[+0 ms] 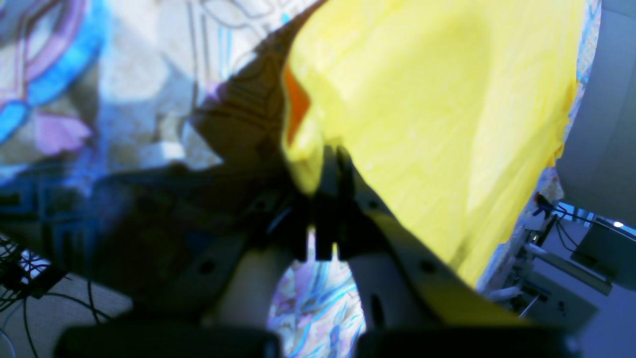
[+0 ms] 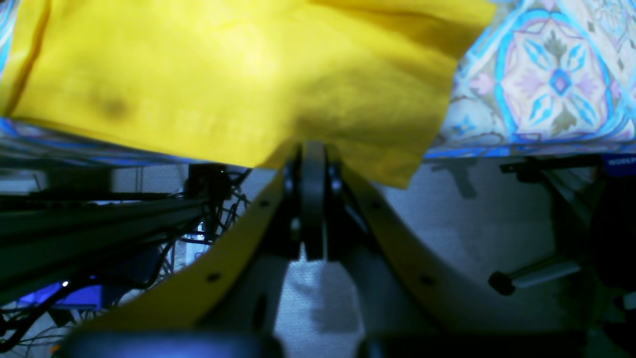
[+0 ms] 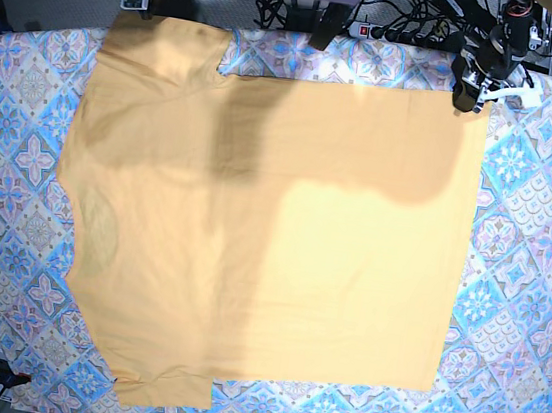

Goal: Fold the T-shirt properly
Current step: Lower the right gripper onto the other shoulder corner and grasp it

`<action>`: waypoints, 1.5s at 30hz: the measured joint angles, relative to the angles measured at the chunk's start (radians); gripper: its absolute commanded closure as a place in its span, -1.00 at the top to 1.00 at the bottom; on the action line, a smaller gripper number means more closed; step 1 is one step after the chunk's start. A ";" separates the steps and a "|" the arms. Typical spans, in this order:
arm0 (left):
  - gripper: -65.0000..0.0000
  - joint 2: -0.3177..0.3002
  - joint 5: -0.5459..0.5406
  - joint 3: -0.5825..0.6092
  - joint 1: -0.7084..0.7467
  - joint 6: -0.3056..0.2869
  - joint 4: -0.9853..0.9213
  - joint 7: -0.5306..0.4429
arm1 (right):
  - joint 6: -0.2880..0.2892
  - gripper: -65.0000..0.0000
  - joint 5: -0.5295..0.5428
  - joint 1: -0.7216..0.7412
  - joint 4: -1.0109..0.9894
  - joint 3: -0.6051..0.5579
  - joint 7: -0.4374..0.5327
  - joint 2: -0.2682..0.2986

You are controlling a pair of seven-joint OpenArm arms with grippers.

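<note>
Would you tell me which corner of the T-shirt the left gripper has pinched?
The left gripper is shut on the T-shirt at its top-right corner in the base view; the right gripper is empty at the top-left edge.

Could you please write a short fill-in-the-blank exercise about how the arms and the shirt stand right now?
1. Both grippers are ____.
2. The T-shirt lies spread on a patterned ____.
3. The left gripper pinches the shirt's edge; in the base view it is at the top ____.
4. The right gripper is empty at the shirt's ____.

Missing words: shut; tablecloth; right; edge
</note>
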 measured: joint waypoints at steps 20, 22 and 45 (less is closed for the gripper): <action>-1.00 -0.002 0.000 0.000 0.000 0.000 0.000 0.001 | -0.161 -0.61 -0.388 -0.002 0.004 -0.112 -0.084 0.000; -1.00 -0.003 0.000 0.000 0.000 0.000 0.000 0.003 | -0.246 -0.46 -0.451 -0.002 0.004 -0.113 -0.079 0.002; -1.00 -0.003 0.000 -0.002 -0.002 0.000 0.000 0.001 | -0.180 -0.37 0.287 0.037 -0.023 -0.109 -0.087 0.132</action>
